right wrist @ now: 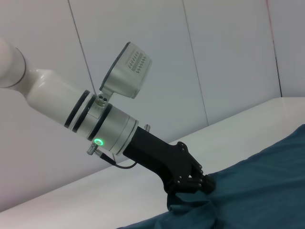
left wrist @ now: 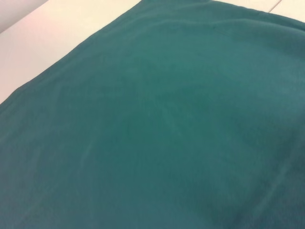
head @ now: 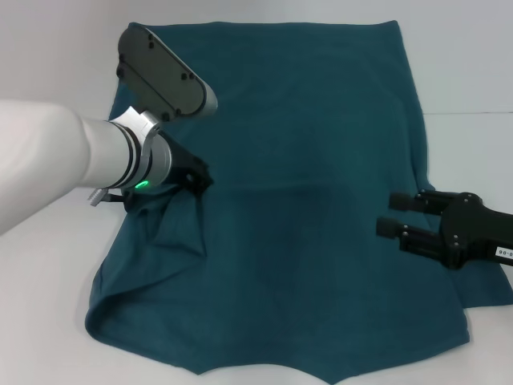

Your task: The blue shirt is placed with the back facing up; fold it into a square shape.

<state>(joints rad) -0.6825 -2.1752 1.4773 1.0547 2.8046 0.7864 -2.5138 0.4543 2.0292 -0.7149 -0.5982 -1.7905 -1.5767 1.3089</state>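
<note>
Blue shirt (head: 304,200) lies spread on the white worktop (head: 48,337), plain side up. Left hand (head: 196,178) clenched on a bunched fold at its left edge; right hand (head: 401,215) released, hovering over the right side. Cloth looks soft, light and limp, so grip edges or corners.

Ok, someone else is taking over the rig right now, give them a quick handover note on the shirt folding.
Left gripper: shut on the blue shirt, pinching cloth at its left edge and lifting it slightly, so it bunches there.
Right gripper: open, over the shirt's right edge, holding nothing.
Shirt: spread on the white table, plain side up, mostly flat.
Done: left sleeve folded in; right sleeve still out.
Left: probably grip the right side, then make the remaining folds into a square.
</note>
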